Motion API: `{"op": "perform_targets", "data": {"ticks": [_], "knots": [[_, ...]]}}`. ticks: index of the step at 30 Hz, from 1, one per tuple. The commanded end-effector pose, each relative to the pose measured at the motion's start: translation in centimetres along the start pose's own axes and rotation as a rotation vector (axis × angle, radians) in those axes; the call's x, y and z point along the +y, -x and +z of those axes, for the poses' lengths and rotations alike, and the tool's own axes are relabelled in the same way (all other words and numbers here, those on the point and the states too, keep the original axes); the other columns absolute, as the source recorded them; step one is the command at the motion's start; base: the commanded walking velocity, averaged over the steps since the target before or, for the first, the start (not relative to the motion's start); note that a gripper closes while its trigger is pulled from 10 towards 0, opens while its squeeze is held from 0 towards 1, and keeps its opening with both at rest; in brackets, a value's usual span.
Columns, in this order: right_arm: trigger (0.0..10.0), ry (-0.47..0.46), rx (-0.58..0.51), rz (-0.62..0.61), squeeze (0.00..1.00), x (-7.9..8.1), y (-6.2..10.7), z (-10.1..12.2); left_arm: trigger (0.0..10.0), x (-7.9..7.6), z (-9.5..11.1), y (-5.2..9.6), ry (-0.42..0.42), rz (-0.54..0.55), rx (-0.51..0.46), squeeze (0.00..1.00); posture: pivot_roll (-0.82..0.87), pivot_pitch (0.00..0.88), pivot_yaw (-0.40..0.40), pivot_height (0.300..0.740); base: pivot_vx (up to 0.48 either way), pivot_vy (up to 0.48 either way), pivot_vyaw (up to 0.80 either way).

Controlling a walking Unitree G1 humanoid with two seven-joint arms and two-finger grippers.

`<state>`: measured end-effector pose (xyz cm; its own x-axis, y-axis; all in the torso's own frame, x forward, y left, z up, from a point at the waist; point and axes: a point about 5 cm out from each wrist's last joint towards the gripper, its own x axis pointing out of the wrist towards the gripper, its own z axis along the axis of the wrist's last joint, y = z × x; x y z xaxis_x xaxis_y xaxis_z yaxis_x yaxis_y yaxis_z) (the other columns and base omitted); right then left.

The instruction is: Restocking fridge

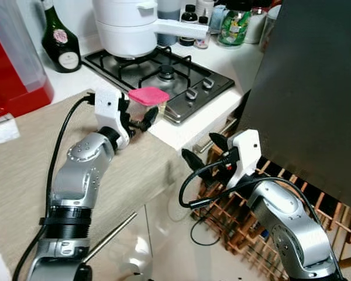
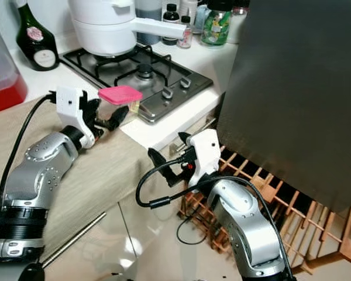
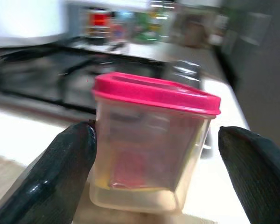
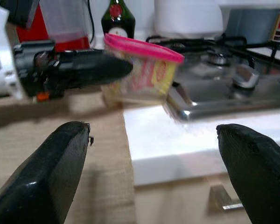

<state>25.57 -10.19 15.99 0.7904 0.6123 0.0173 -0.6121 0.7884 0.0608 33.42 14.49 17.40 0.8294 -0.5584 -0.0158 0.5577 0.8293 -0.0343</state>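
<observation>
We see the tub point(image 1: 147, 103), a clear plastic box with a pink lid point(image 3: 155, 92), tilted at our left gripper over the counter point(image 1: 181, 132) near the front edge of the hob point(image 1: 164, 73). Our left gripper point(image 1: 141, 119) reaches over the wooden worktop point(image 1: 23, 175) and brackets the tub, its fingers point(image 3: 60, 172) spread wide; in the left wrist view one finger sits right at the tub's side, but we cannot say whether the tub is gripped. Something yellow and red shows through the tub's wall, but we cannot tell what it is. Our right gripper point(image 1: 203, 151) hangs at about the same height, out in front of the counter's edge and well apart from the tub, with its fingers point(image 4: 46, 177) also spread wide and nothing between them; its wrist view looks across the counter toward the tub and the left gripper. A white pot point(image 1: 126, 26) with a long handle stands on the hob's back burner. A dark bottle point(image 1: 59, 41) stands on the counter behind the worktop, near a red appliance point(image 1: 14, 76). Jars and small bottles point(image 1: 234, 23) line the back by the wall. A large dark panel point(image 1: 310, 99) rises on our right, and below it is a wooden lattice rack point(image 1: 240, 222) near the floor.
</observation>
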Motion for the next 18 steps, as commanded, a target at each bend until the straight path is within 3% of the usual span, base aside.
{"op": "perform_targets", "data": {"ticks": [1,3,5,8,10,11,12,18], "knots": [[10.0,0.006,-0.006,-0.025,0.0,-0.3,0.2,0.0,10.0,-2.0,-1.1,-0.8,0.006,-0.142,0.044,0.0,-0.08,0.0,0.041,0.74,0.0,0.0,0.0],[10.0,0.004,-0.008,-0.029,0.0,-0.3,0.3,-0.1,10.0,-2.6,-1.4,-0.8,-0.039,-0.206,0.059,0.0,-0.08,0.0,0.047,0.74,0.0,0.0,0.0],[10.0,0.004,-0.009,-0.033,0.0,-0.3,0.3,-0.1,10.0,-2.8,-1.9,-0.9,-0.138,-0.241,0.084,0.0,-0.08,0.0,0.05,0.74,0.0,0.0,0.0],[10.0,0.005,-0.01,-0.035,0.0,-0.3,0.3,-0.1,10.0,-2.6,-1.9,-1.2,-0.138,-0.229,0.088,0.0,-0.09,0.0,0.057,0.74,0.0,0.0,0.0],[10.0,0.009,-0.013,-0.042,0.0,-0.4,0.3,-0.1,10.0,-1.3,-2.4,-2.0,-0.178,-0.113,0.139,0.0,-0.09,0.0,0.065,0.74,0.0,0.0,0.0],[10.0,0.01,-0.02,-0.048,0.0,-0.4,0.2,-0.1,10.0,0.2,-2.9,-2.4,-0.22,0.061,0.199,0.0,-0.1,0.0,0.07,0.74,0.0,0.0,0.0],[10.0,0.01,-0.023,-0.051,0.0,-0.3,0.1,0.0,10.0,0.7,-3.1,-2.4,-0.202,0.125,0.219,0.0,-0.1,0.0,0.071,0.74,0.0,0.0,0.0],[10.0,0.006,-0.026,-0.062,0.0,-0.4,0.3,0.0,10.0,0.7,-3.4,-2.1,-0.153,0.205,0.204,0.0,-0.1,0.0,0.063,0.74,0.0,0.0,0.0]]}}
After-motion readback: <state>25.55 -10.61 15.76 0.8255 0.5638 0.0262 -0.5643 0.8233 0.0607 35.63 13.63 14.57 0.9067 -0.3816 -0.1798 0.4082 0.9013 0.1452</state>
